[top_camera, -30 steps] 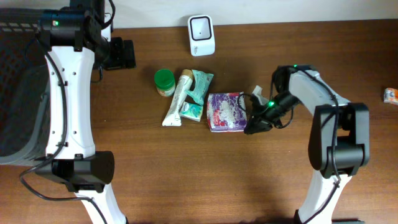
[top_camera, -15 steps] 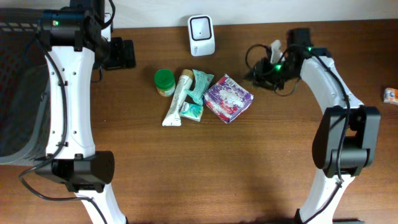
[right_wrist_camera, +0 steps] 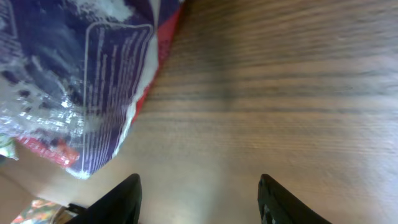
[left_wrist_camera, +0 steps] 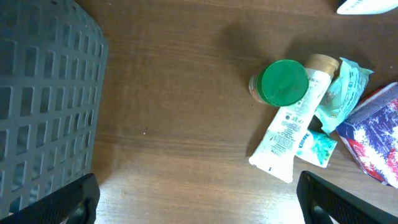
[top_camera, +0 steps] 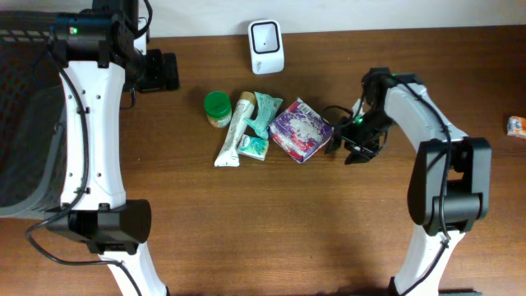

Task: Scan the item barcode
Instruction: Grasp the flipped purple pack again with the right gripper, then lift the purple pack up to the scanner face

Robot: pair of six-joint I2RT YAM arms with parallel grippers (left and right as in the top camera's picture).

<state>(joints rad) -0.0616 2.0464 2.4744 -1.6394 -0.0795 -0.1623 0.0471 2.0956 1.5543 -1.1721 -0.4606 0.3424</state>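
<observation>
The purple packet (top_camera: 302, 130) lies flat on the table (top_camera: 246, 230), a little back of the middle, at the right end of a small cluster of goods. The right claw (top_camera: 348, 145) sits low just beside the packet's right edge. From the right wrist camera its fingers (right_wrist_camera: 121, 199) are spread with only bare wood between them, and the packet is off to the upper left of that view, so nothing is pinched. It looks like an approach, not a grip.

Over on the left, the left claw (left_wrist_camera: 199, 205) hangs high with its fingers wide apart and empty, near the back left corner of the table beside the grey basket (top_camera: 25, 123). Below it are the green-lidded jar (left_wrist_camera: 283, 82), the white tube (left_wrist_camera: 287, 134) and the teal sachet (left_wrist_camera: 341, 93), all touching or nearly so, with the packet at the far right of that view.

The white scanner (top_camera: 266, 36) stands at the back edge of the table, well apart from the packet, with nothing held in front of it.

So where are we? Early, by my reckoning. The packet is not lifted or turned toward the scanner, and I cannot make out where its barcode sits. What's left is nearly everything: close on the packet, raise it, carry it to the back edge, and show the code to the scanner.
</observation>
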